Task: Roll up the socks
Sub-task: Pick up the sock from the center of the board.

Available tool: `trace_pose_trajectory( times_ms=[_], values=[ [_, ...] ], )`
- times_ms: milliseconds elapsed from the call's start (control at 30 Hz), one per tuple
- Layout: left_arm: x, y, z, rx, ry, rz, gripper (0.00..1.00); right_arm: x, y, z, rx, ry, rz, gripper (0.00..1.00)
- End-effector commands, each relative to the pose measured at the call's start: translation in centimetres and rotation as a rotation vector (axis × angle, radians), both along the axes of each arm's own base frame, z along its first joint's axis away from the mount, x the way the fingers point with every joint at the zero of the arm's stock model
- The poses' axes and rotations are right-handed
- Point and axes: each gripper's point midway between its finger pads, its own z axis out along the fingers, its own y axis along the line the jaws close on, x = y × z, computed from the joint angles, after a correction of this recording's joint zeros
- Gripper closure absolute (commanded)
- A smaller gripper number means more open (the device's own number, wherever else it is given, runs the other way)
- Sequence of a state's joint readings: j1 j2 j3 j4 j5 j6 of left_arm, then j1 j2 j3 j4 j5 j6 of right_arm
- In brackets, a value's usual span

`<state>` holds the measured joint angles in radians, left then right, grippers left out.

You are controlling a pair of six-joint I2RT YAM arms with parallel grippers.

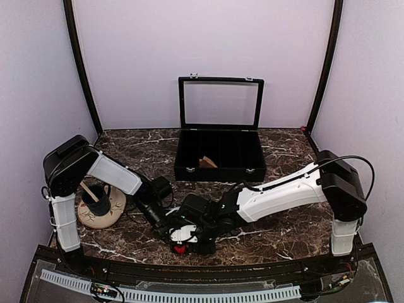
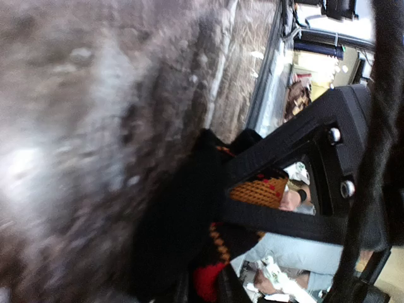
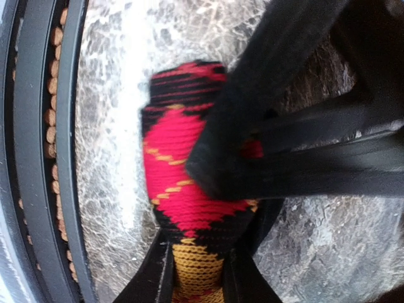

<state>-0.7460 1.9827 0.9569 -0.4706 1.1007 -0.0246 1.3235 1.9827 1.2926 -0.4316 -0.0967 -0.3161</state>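
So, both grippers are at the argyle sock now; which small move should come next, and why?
Probably the left gripper should ease off the argyle sock and back away a little. The right gripper pinches the sock's orange end, and the red part lies rolled up on the table with the left gripper pressed against it. The right side can likely keep the roll alone.

— Top view?
— Bright, even light from above, sharp throughout, with only soft shadows on the table.
— And the wrist views?
— The left one smears badly across its left half (with an overexposed strip at upper right). The right one shows the argyle sock crisp, nearer parts blurred, the marble glaring pale.
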Motion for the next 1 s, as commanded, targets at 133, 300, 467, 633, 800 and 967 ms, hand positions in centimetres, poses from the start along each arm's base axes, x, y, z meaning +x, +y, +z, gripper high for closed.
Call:
trace_pose_trajectory(
  times_ms=[133, 300, 467, 633, 800, 967],
  values=[
    [5.7, 2.6, -0.7, 0.091, -0.200, 0.223, 0.71, -3.8, -4.6, -4.2, -0.184, 0.273, -0.093, 1.00],
    [7.5, 2.8, 1.6, 0.038, -0.233, 0.317, 0.69, -3.8, -4.7, -3.6, -0.151, 0.362, -0.177, 1.00],
    [9.3, 3.1, 3.1, 0.034, -0.314, 0.392, 0.68, -3.2, -4.8, -2.2, -0.092, 0.447, -0.283, 1.00],
    [12.0, 3.8, 4.2, 0.082, -0.426, 0.482, 0.67, -2.3, -3.9, 0.3, -0.020, 0.500, -0.349, 1.00],
    [15.1, 4.5, 5.7, 0.122, -0.522, 0.570, 0.67, 0.0, -3.4, 3.7, 0.073, 0.502, -0.434, 1.00],
    [17.5, 4.8, 7.5, 0.146, -0.615, 0.640, 0.67, 3.7, -3.2, 7.9, 0.186, 0.478, -0.534, 1.00]
  ],
)
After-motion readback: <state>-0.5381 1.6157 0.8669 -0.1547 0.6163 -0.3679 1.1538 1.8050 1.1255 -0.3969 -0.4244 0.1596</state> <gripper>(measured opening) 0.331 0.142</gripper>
